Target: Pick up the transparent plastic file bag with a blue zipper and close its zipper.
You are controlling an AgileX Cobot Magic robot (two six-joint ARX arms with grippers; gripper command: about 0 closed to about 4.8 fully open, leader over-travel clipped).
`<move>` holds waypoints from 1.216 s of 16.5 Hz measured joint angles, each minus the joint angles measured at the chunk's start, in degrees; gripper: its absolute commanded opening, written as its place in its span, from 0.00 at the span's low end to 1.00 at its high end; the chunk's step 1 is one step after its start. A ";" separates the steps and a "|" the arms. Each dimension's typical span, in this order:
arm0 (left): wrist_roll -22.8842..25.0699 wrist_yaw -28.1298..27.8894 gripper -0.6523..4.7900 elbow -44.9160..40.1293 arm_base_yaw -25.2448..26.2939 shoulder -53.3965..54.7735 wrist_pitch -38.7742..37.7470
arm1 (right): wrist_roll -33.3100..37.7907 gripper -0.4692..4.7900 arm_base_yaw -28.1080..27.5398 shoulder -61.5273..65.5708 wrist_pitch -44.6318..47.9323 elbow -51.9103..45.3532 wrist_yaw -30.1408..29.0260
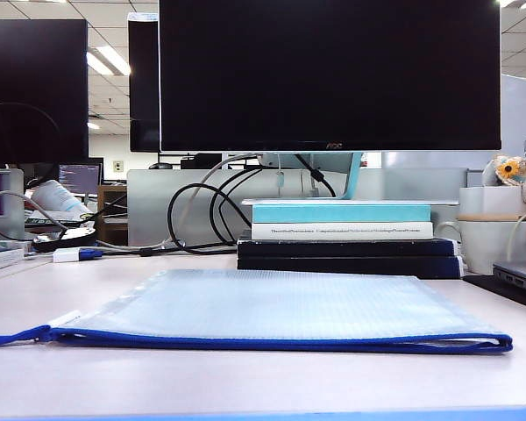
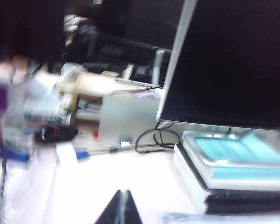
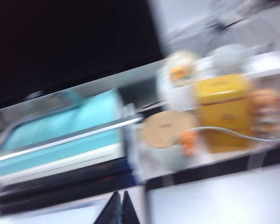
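Desk surface, exterior view: the transparent plastic file bag (image 1: 272,307), a large flat rectangular pouch of translucent whitish-blue plastic with a fine grid texture, lies flat on the pale white table (image 1: 263,381), in the middle of the view and near the front edge. The blue zipper (image 1: 280,340), a thin royal-blue fabric strip, runs along the bag's near long edge; a blue cord pull (image 1: 9,338) trails from its left end onto the table. Whether the zipper is closed cannot be told from this angle. Behind the bag stands a stack of books (image 1: 344,237), turquoise and white volumes on black ones, beneath a large black monitor (image 1: 329,74). Neither arm appears in this view.

Left wrist view, blurred: the left gripper (image 2: 122,207) shows as two dark fingertips pressed together with nothing between them, above the table. The stack of books (image 2: 233,163) and the black monitor (image 2: 228,65) lie ahead of it. A pale strip at the frame's edge may be the bag; this cannot be confirmed.

Right wrist view, heavily blurred: the right gripper (image 3: 119,209) likewise has its dark fingertips pressed together, holding nothing. Ahead lie the books (image 3: 60,140), a white mug with a tan lid (image 3: 165,135) and a yellow box (image 3: 224,107).
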 measured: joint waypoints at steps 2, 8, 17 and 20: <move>12.07 1.73 0.11 8.87 -0.02 8.81 -5.62 | -3.43 0.07 1.57 12.24 -0.55 8.96 -6.49; 23.21 1.73 0.11 21.55 -0.02 26.80 -27.26 | -14.71 0.07 7.69 34.60 -7.34 26.88 -29.68; 27.02 5.60 0.11 24.00 -0.44 28.85 -27.63 | -26.49 0.07 30.14 61.29 -22.40 46.34 -31.28; 27.02 5.42 0.11 24.00 -0.42 28.85 -27.65 | -36.13 0.09 39.17 72.89 -19.58 51.78 -30.97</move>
